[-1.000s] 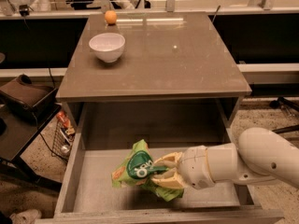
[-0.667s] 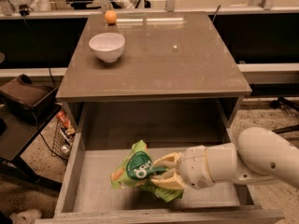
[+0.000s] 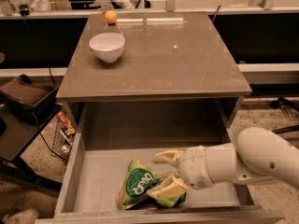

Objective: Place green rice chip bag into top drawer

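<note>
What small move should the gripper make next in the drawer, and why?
Probably raise the gripper straight out of the top drawer: its fingers look open and the green rice chip bag already lies on the drawer floor.

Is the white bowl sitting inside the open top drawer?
No: the white bowl stands on the tabletop, while the top drawer holds the green rice chip bag, with the claw open beside it.
</note>
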Controlling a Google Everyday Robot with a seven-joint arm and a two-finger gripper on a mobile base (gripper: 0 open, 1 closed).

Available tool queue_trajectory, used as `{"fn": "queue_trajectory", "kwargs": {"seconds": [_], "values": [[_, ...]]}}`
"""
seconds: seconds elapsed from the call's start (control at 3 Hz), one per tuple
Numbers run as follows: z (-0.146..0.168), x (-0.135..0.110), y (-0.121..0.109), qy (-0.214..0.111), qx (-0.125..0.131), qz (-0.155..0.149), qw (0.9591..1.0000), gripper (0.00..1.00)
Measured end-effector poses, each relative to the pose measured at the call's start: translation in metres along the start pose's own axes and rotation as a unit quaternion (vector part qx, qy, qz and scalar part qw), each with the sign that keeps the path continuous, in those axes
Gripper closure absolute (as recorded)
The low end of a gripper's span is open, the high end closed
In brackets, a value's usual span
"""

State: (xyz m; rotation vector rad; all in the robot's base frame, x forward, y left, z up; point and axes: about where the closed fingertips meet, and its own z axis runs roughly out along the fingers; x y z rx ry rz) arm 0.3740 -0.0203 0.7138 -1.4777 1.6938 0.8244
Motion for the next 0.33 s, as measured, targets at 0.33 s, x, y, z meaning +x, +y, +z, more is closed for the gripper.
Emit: {"fn": "queue_trajectory", "kwargs": {"seconds": [0.33], "values": [[0.0008,-0.0006,0.0007,0.000,-0.001,-0.001,1.0000,0.00]]}}
